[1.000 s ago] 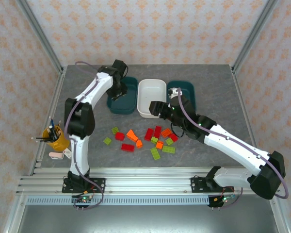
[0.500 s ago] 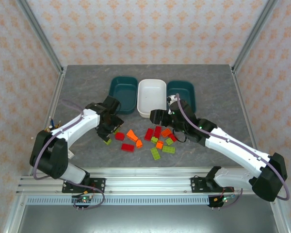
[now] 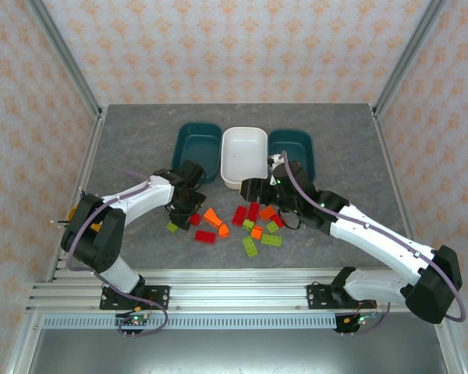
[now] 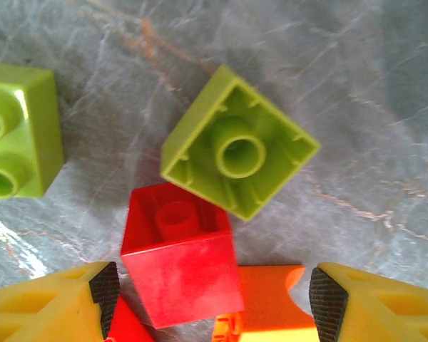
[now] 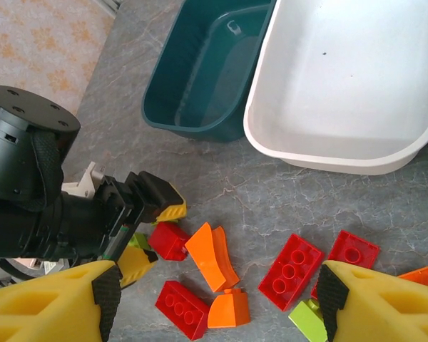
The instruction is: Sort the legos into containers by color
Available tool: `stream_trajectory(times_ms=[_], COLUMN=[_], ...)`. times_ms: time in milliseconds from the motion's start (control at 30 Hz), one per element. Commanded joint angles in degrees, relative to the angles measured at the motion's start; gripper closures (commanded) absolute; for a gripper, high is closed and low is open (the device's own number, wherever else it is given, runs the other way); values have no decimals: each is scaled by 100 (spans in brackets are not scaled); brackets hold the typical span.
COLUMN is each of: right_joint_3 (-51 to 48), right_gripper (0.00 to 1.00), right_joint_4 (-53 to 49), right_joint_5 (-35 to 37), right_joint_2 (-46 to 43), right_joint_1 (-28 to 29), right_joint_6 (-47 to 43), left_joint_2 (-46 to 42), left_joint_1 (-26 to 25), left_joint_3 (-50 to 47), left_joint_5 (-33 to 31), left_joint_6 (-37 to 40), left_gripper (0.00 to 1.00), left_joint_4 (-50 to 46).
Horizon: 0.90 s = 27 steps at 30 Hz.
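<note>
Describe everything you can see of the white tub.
The white tub is a shallow, rounded-rectangular container of glossy plastic. It stands upright on the grey table between the left teal tub and the right teal tub, close beside both. It is empty; only a tiny dark speck marks its floor.

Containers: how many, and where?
3, in a row at the far side of the table: left teal tub, middle white tub, right teal tub. None looks hidden.
</note>
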Motion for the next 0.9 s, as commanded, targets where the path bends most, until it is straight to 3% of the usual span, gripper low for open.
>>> stream_trajectory(times_ms=[0, 133, 333, 433, 667, 867], right_joint_3=[-79, -92, -99, -105, -9, 264], right_gripper=[26, 26, 26, 26, 26, 26], right_joint_4=[-91, -57, -54, -65, -52, 155], right_joint_5=[7, 9, 2, 16, 189, 489], right_joint_2=[-152, -140, -129, -149, -346, -399], right_joint_1=[-12, -13, -12, -12, -12, -17], right_joint_6=[-41, -16, 5, 9, -32, -157], left_joint_2=[73, 223, 523, 584, -204, -675], left_joint_1=[-101, -166, -166, -173, -336, -304], left_joint_3=[-147, -192, -180, -68, 713, 1926], left_joint_5=[-178, -198, -355, -364, -742, -1197], left_joint_6=[-275, -276, -137, -11, 209, 751], left_gripper=[27, 32, 61, 67, 69, 68], left_joint_4=[-79, 64, 225, 212, -768, -1639])
